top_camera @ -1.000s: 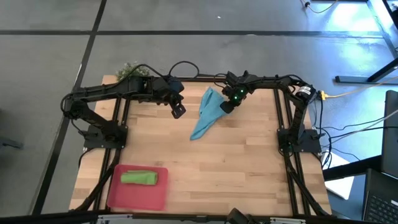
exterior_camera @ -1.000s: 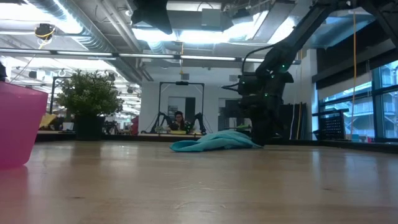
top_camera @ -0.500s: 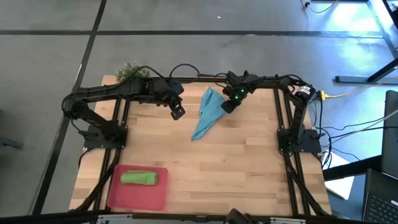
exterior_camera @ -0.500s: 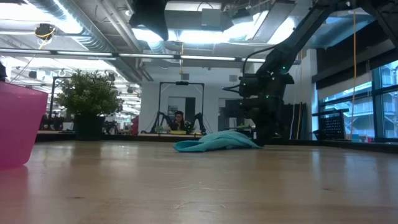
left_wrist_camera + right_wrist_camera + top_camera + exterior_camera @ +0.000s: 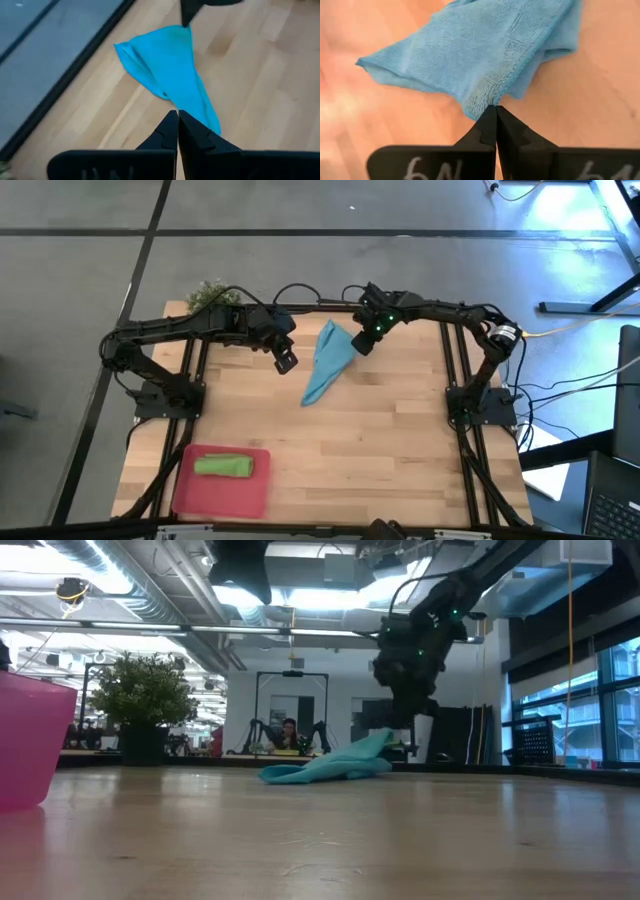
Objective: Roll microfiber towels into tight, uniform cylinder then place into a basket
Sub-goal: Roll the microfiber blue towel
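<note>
Right wrist view: the right gripper (image 5: 496,111) has its two dark fingers (image 5: 485,127) pressed together, tips pinching a corner edge of the light blue towel (image 5: 485,45). The towel spreads away from the tips in loose folds, one pointed corner out to the side, terry texture visible. It lies over the light wooden table (image 5: 590,95).

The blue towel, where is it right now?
In the high view the blue towel lies at the far middle of the table, between both arms; the right gripper pinches its right corner, lifting it.
</note>
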Controlling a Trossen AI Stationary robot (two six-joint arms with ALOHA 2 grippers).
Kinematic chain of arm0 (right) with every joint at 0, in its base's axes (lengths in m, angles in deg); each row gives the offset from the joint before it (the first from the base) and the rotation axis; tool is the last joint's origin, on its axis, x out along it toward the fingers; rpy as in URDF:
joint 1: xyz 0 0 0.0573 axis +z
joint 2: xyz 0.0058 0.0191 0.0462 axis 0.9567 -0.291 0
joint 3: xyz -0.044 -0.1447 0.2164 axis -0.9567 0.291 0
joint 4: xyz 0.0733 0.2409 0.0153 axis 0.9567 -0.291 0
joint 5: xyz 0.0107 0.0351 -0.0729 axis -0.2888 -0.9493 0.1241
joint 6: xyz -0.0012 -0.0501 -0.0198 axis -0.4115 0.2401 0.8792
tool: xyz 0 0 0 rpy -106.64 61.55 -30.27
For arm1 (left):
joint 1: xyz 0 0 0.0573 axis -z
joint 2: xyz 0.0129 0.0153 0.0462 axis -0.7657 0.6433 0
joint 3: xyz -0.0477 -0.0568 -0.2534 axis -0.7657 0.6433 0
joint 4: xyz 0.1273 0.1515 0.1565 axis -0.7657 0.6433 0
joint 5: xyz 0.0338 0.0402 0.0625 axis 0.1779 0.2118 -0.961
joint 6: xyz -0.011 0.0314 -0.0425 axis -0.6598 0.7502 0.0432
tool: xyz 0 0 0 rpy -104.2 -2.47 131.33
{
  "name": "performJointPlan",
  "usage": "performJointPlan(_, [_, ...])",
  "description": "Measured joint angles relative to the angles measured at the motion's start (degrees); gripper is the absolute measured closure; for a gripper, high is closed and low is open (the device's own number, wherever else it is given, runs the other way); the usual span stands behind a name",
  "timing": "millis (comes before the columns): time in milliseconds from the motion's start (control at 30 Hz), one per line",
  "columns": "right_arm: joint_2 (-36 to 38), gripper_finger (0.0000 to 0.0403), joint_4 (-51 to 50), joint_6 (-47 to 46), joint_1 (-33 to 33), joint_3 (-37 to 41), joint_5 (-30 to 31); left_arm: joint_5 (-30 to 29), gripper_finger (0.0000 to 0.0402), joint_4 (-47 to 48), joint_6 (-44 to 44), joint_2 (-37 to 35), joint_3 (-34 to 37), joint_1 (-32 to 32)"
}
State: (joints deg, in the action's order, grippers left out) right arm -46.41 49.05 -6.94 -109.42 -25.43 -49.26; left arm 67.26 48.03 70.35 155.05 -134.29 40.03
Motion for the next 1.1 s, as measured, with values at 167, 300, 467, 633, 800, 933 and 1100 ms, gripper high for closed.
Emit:
performJointPlan(167, [2.0,0.0401,-0.3,-0.2,0.6,-0.5,0.4,1.8,0.0397,-0.1,-0.1,0.4,0.0,0.6])
performJointPlan(300, [2.1,0.0402,-0.8,-0.3,1.0,-0.6,0.3,1.9,0.0367,-0.8,-0.1,1.6,0.1,0.8])
performJointPlan(467, [2.1,0.0402,-0.9,-0.4,1.0,-0.6,0.4,3.6,0.0321,-0.4,-0.3,4.3,0.1,1.4])
performJointPlan(633, [2.1,0.0402,-0.9,-0.4,1.1,-0.5,0.4,5.8,0.0306,-0.1,-5.1,8.3,0.1,3.5])
performJointPlan(800, [2.1,0.0402,-0.9,-0.3,1.0,-0.6,0.4,11.7,0.0305,0.0,-17.9,12.7,0.1,4.9])
performJointPlan(933, [2.1,0.0402,-0.9,0.1,1.0,-0.6,0.4,14.4,0.0305,0.1,-27.0,17.0,0.1,5.9])
performJointPlan(1100, [2.2,0.0402,-0.9,1.3,1.0,-0.6,-1.3,17.4,0.0305,0.0,-29.9,22.8,0.1,7.6])
